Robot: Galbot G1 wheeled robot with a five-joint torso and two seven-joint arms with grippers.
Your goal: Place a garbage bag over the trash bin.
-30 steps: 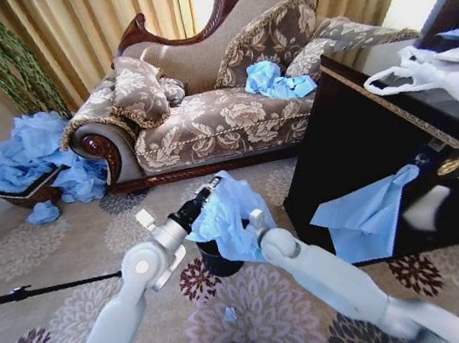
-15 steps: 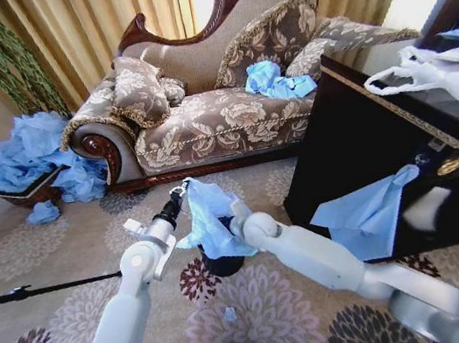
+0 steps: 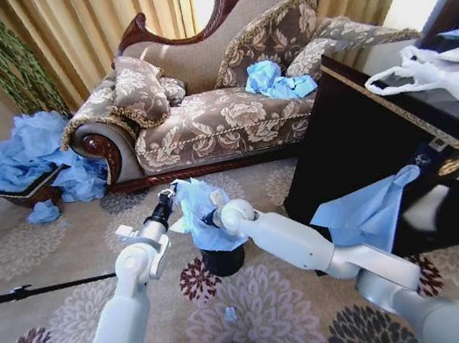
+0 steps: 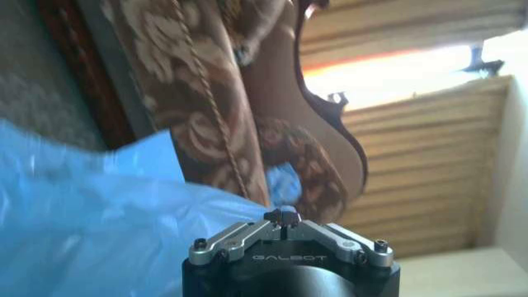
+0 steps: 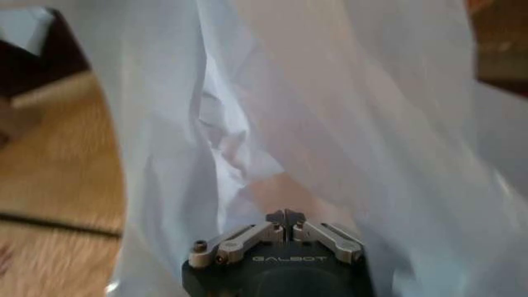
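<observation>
The light-blue garbage bag (image 3: 196, 220) hangs in the air just above the black trash bin (image 3: 225, 261), which stands on the patterned carpet. Its lower folds reach the bin's rim and hide the opening. My left gripper (image 3: 169, 195) is at the bag's upper left edge, and its fingers look shut on the plastic. My right gripper (image 3: 211, 220) holds the bag's right side. In the left wrist view the shut gripper (image 4: 283, 216) sits against the blue bag (image 4: 99, 229). In the right wrist view the gripper (image 5: 285, 216) is shut, with the bag's film (image 5: 330, 124) spread close in front.
A patterned sofa (image 3: 210, 113) stands behind the bin, with blue bags (image 3: 274, 79) on its seat. A heap of blue bags (image 3: 36, 157) lies at far left. A dark cabinet (image 3: 360, 157) on the right carries a white plastic bag (image 3: 443, 72) and a hanging blue bag (image 3: 366, 214).
Both grippers have carried the bag left and away from me, keeping it above the bin. The arms have stretched farther out and more of the bin now shows.
</observation>
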